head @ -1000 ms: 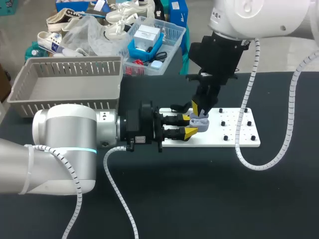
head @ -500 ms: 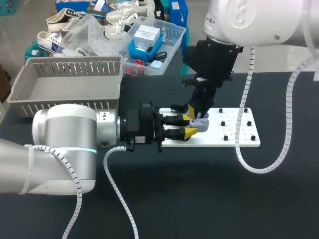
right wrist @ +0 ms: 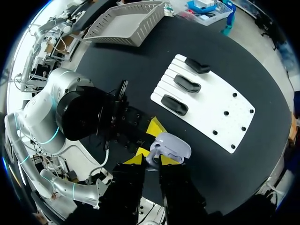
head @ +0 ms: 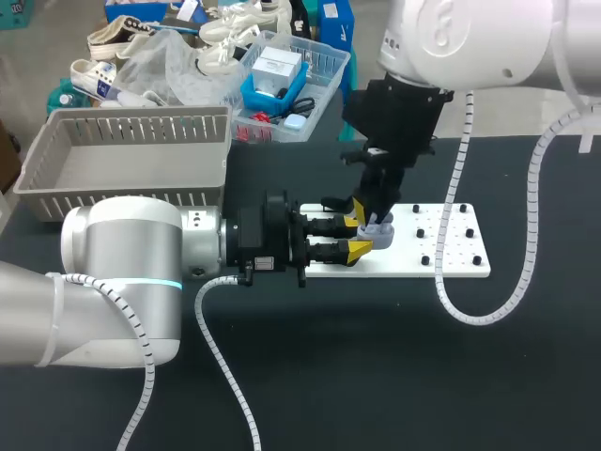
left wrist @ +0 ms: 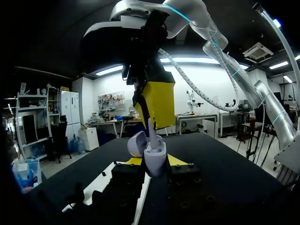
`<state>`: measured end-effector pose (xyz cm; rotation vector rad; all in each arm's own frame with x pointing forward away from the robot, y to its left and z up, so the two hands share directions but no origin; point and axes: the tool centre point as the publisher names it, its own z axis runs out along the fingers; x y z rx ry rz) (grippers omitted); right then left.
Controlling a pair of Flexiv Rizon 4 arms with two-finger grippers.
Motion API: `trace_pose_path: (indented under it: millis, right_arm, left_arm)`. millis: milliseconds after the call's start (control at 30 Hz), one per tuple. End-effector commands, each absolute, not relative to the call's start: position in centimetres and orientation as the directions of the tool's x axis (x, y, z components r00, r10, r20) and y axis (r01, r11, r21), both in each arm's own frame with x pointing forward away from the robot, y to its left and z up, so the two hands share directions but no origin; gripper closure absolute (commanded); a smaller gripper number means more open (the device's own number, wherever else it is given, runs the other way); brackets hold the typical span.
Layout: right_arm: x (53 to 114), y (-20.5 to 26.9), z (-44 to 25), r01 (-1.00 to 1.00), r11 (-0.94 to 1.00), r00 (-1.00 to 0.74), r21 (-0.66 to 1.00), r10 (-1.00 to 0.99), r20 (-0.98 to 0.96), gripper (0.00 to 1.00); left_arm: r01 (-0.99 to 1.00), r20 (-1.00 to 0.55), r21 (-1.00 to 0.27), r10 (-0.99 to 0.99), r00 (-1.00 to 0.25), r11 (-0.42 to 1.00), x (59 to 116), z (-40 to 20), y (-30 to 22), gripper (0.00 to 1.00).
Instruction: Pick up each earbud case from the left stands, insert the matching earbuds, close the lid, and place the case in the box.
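Over the board's (head: 451, 263) 9 o'clock end, left gripper (head: 360, 237) is clamped on the open case (head: 377, 228) and right gripper (head: 368, 214) looks pinched on an earbud (left wrist: 151, 127) at its mouth. Mid-insert I'd say: lid to close, then the box (head: 131, 127) at 10 o'clock.

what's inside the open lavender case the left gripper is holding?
One lavender earbud pokes up out of the case, stem pinched by the right gripper. The case wall and that gripper cover the rest of the cavity, so a second earbud cannot be confirmed.
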<state>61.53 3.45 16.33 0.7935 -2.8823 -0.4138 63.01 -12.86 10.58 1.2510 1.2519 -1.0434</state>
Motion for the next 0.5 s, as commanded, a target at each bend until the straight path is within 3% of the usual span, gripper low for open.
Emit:
trace_pose_path:
  millis: [33,500]
  right_arm:
    - [61.57,3.41,16.27,-0.483,0.825,-0.855,0.294,-0.516,0.042,1.0]
    - [61.25,3.15,16.07,-0.491,0.821,-0.856,0.291,-0.517,0.014,1.0]
  left_arm:
    - [0.993,-0.992,0.087,0.094,0.079,0.084,62.94,10.54,-12.92,1.0]
    - [0.993,-0.992,0.087,0.094,0.079,0.084,62.94,10.54,-12.92,1.0]
